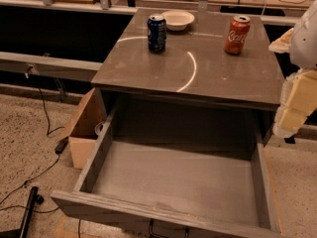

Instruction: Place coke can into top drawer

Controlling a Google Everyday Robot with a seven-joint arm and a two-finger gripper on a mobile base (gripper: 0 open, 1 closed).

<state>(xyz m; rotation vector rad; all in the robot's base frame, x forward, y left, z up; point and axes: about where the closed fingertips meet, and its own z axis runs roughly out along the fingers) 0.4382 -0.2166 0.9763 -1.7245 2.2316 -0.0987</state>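
Note:
The coke can (237,34), red with white script and a silver top, stands upright at the back right of the grey cabinet top (198,78). The top drawer (178,182) is pulled fully out below it, and its flat grey floor holds nothing. My gripper (292,108) is at the right edge of the view, beside the cabinet's right side, higher than the coke can and to its right. Only its pale parts show.
A dark blue can (156,32) stands upright at the back left of the cabinet top, with a white bowl (178,20) just behind it. A cardboard box (86,128) sits on the floor to the left of the drawer. Cables (42,118) run across the speckled floor at left.

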